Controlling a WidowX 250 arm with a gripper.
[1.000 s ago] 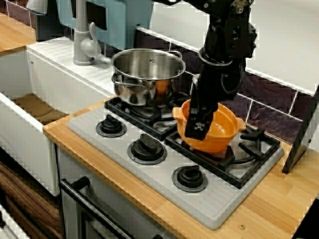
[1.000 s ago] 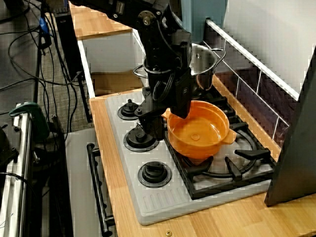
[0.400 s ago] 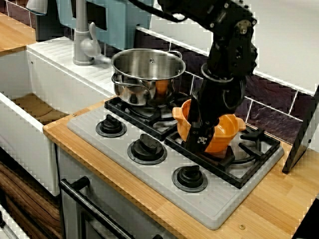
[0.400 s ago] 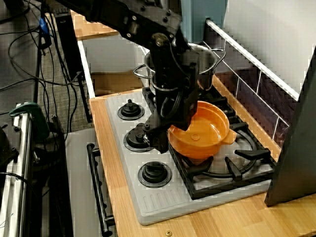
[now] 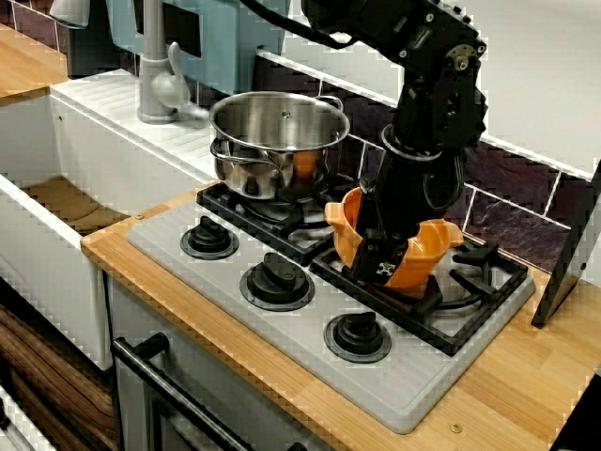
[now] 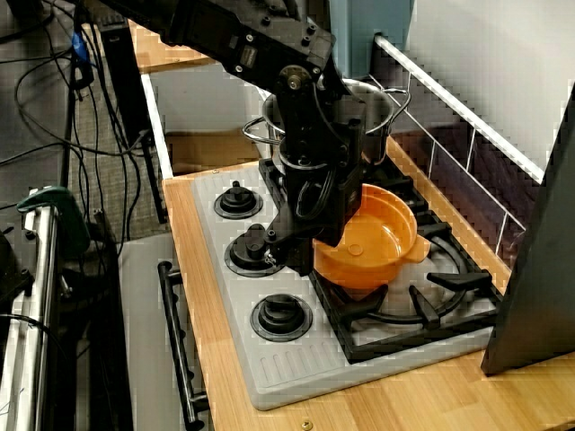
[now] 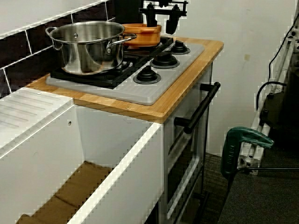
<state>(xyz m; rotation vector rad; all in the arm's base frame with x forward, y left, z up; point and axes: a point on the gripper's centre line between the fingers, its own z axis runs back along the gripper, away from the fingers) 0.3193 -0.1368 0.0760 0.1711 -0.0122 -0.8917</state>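
Straddling the near rim of the orange bowl [image 5: 427, 249], the gripper [image 5: 380, 271] is hanging with jaws seemingly parted; the bowl is sitting on the grate [image 5: 470, 282] just beside the steel pot [image 5: 279, 141], looking light, stiff, slippery, best pinched at its rim

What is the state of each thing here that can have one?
orange pot, upright on the grate, empty
gripper, jaws open, astride the orange pot's near rim
steel pot, upright, no lid on
oven door, shut
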